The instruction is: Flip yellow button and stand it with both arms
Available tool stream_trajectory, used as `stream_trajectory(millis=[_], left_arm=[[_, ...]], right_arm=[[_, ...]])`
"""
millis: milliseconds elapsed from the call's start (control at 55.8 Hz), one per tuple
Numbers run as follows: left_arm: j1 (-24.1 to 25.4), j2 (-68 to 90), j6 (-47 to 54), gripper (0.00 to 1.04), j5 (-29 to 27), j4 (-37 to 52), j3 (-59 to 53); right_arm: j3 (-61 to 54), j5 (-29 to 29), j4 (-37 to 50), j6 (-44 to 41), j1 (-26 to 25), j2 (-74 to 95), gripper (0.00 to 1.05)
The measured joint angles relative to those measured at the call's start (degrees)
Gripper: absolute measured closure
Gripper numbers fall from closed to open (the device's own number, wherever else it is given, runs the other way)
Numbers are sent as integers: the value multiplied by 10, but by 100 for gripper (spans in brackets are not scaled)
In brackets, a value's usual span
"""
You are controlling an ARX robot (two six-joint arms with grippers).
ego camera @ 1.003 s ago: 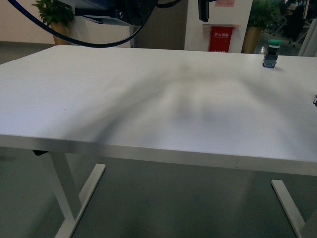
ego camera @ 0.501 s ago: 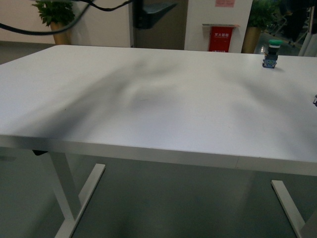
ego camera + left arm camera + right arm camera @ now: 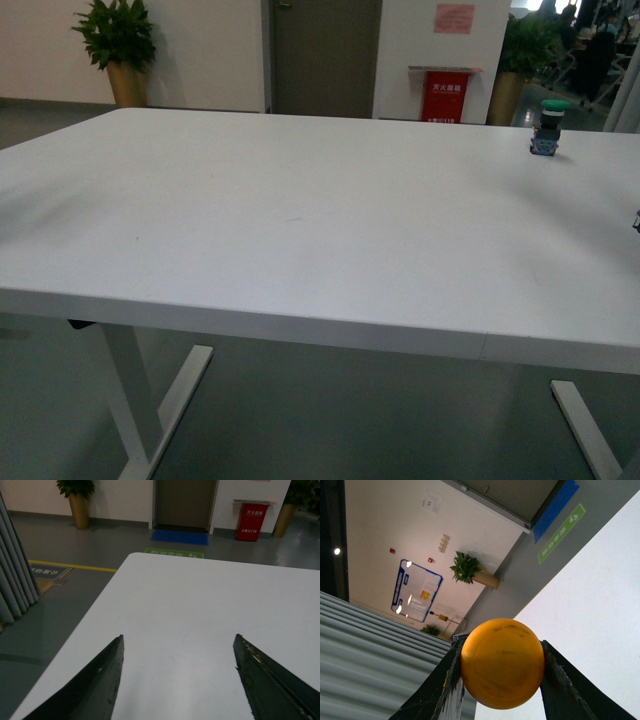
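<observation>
While the right gripper clamps the yellow button by its cap, seemingly mid-flip, the wide, empty left gripper should next take its body.

White table, grey floor, potted plant

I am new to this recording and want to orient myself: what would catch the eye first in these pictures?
The round cap of the yellow button fills the right wrist view, clamped between the right gripper's dark fingers. In the front view a green-capped switch stands upright near the far right corner of the white table. The left gripper hangs open above the tabletop.
</observation>
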Motion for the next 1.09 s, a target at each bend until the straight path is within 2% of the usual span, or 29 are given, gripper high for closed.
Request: stream_trajectory(millis=[54, 143, 376, 734, 824, 1092], left_arm=[[-3, -56, -2, 48, 6, 47, -91], [-16, -105, -5, 64, 3, 87, -177], [-24, -159, -9, 101, -11, 119, -297], [-57, -279, -10, 101, -40, 102, -392], [-87, -316, -10, 101, -81, 83, -412], [-103, -411, -10, 101, -85, 27, -450]], right_arm=[[0, 0, -5, -8, 5, 0, 67], [2, 0, -8, -16, 11, -2, 67], [14, 8, -36, -39, 13, -9, 67], [42, 9, -77, -94, 17, -19, 67], [43, 10, -81, -107, 18, -21, 67], [27, 17, -84, -131, 23, -37, 68]])
